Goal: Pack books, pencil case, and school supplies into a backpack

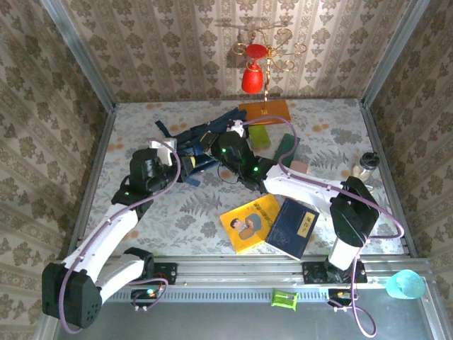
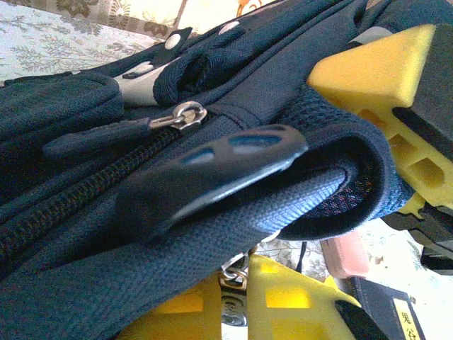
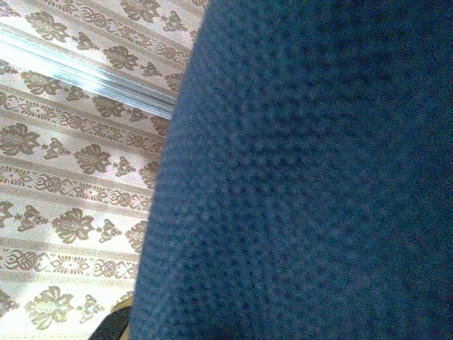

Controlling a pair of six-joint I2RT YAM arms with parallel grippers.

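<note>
Worktop (image 1: 177,212): pale cloth printed with grey leaves and flowers. Beige damask walls (image 1: 177,42) stand on three sides, with aluminium posts (image 1: 81,57) at the rear corners. The backpack (image 1: 202,138) lies crumpled at rear centre. My left pincer (image 1: 185,161) is clamped on one of its zip pulls (image 2: 185,113), one yellow finger (image 2: 368,67) on each side. My right pincer (image 1: 225,145) is closed against the backpack; I cannot tell whether it holds any cloth. The yellow book (image 1: 248,223) and navy book (image 1: 292,227) lie touching near the front rail. The light green piece (image 1: 258,136), dark green piece (image 1: 287,149) and pink piece (image 1: 299,166) lie just right of the backpack, near the orange slab (image 1: 265,111).
</note>
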